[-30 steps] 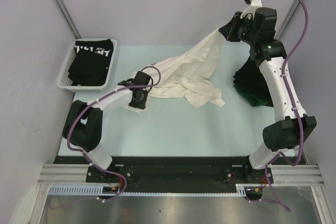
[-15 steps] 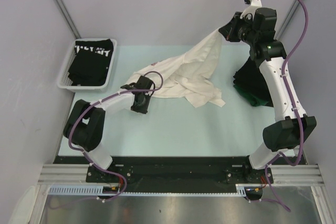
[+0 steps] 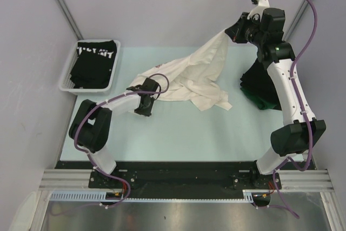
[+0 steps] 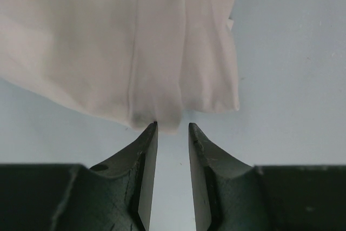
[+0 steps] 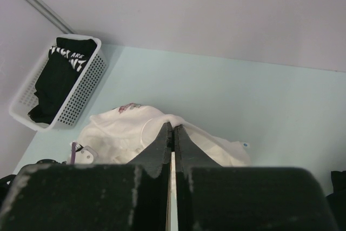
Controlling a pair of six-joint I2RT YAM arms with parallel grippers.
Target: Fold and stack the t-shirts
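A white t-shirt (image 3: 186,79) with a floral print hangs from my right gripper (image 3: 231,32), which is raised at the back right and shut on one corner of it. The rest of the shirt trails down in a crumpled heap on the table. In the right wrist view the fingers (image 5: 173,129) pinch the white cloth (image 5: 121,133). My left gripper (image 3: 144,109) points down at the shirt's near left edge. Its jaws (image 4: 173,126) stand narrowly open with nothing between them, and the hem (image 4: 162,117) lies just past the tips. A pile of black and dark green t-shirts (image 3: 258,87) lies at the right.
A white mesh basket (image 3: 69,79) at the back left holds a black t-shirt with white lettering (image 3: 96,53); the right wrist view shows the basket (image 5: 75,98) too. Grey walls close in the table on the left, the back and the right.
My left gripper has lowered slightly at the shirt's near edge, its jaws still narrowly open. The right arm and the hanging shirt have not moved.
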